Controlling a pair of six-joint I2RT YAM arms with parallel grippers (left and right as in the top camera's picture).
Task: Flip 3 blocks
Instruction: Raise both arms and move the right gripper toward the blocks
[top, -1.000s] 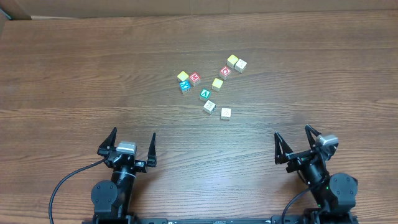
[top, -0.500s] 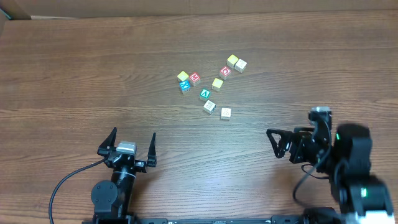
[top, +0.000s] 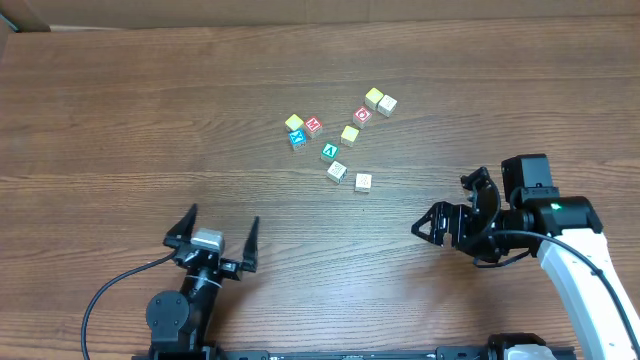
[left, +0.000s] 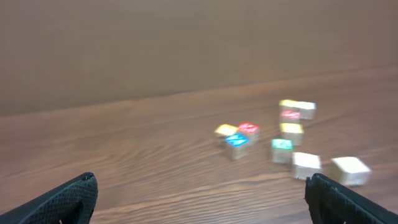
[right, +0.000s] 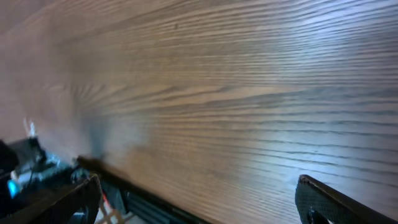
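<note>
Both spread wide, gripping nothing: left gripper (top: 222, 215) at lower left, right gripper (top: 445, 208) right of centre. Just above centre, apart from both: teal-and-white block (top: 329, 152), cream blocks (top: 337, 171) (top: 363, 182). Lettering too small to read.

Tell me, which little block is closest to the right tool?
The pale cream block lowest in the overhead view; every other block sits farther from the right tool.

The table (top: 120, 120) is matt grained wood; the blocks (top: 337, 171) look painted wood.
</note>
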